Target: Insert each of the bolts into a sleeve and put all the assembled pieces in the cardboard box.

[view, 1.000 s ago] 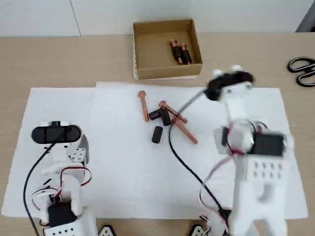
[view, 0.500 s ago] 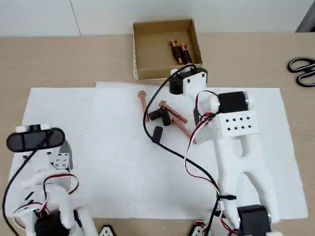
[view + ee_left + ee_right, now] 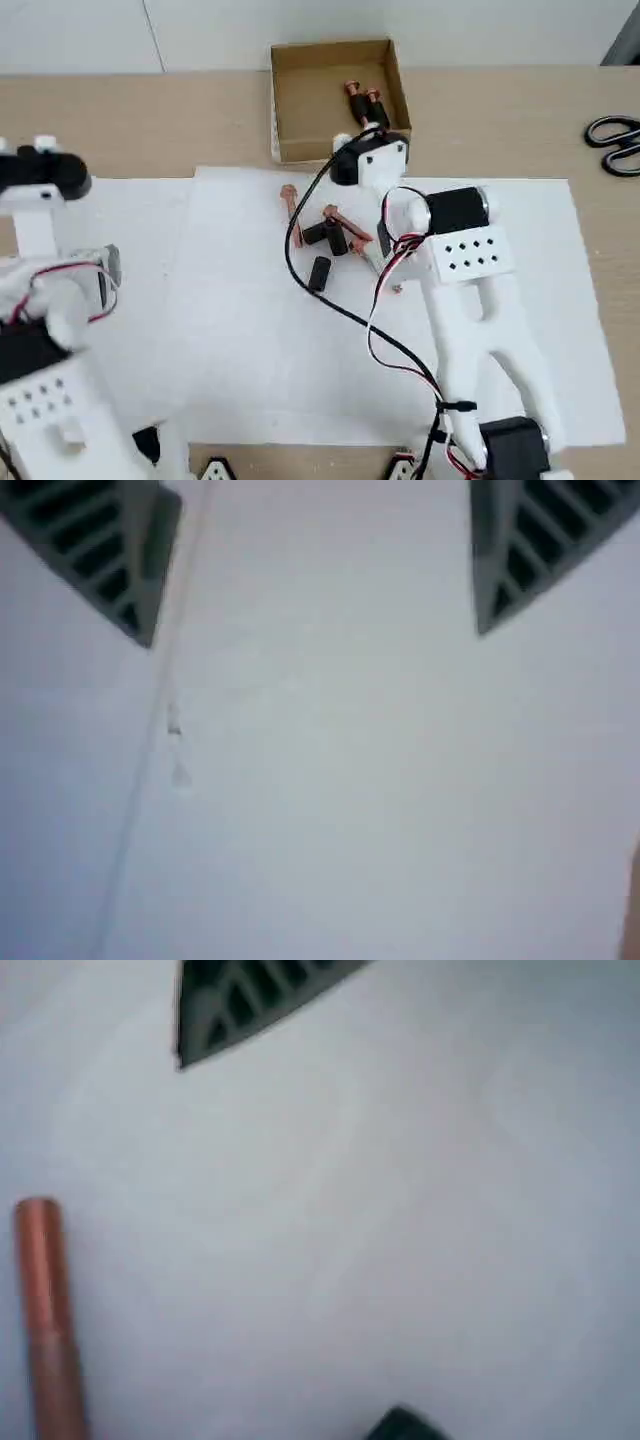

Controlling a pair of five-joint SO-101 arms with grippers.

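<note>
Over the white sheet (image 3: 320, 780), left fingers (image 3: 100, 540) wide apart, nothing between them.

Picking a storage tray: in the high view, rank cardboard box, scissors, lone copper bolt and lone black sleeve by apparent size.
1. cardboard box
2. scissors, though cut off at the frame edge
3. lone copper bolt
4. lone black sleeve
</note>
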